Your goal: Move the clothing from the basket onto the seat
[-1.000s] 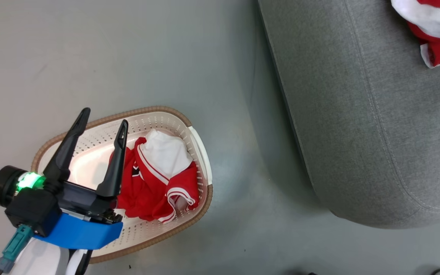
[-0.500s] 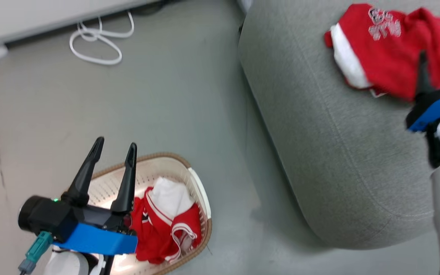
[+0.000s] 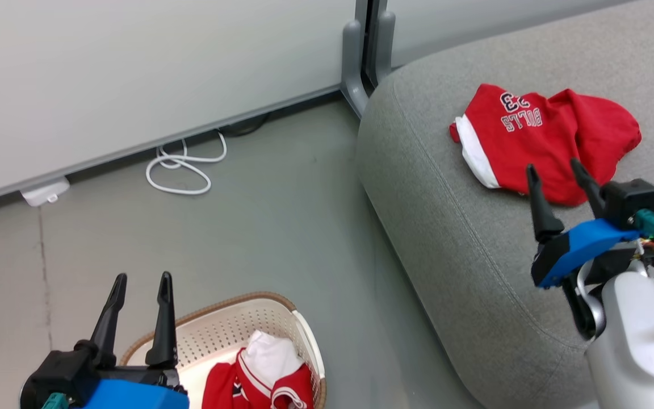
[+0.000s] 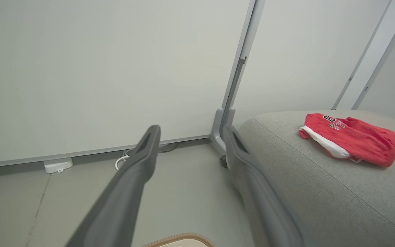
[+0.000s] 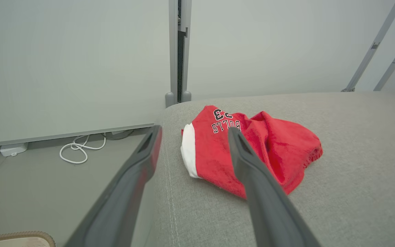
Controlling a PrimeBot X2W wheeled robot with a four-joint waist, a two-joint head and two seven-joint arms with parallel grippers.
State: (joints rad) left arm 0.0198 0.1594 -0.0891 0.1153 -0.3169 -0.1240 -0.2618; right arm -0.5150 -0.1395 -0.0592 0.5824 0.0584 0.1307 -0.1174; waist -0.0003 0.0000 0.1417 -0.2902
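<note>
Camera has tilted up since the last frame; wall point(image 3: 134, 68) and white cable point(image 3: 182, 167) now show. Left gripper point(image 3: 142, 278), fingers spread and empty, hangs at the basket's point(image 3: 219, 307) left end; red clothes point(image 3: 259, 380) lie bunched inside, just right of it. Right gripper point(image 3: 553, 166), also spread and empty, is over the seat point(image 3: 446, 227), tips at the red jersey's point(image 3: 548, 142) near edge.

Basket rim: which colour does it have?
Brown, woven-looking, around the cream perforated basket; clearest in the head view.
</note>
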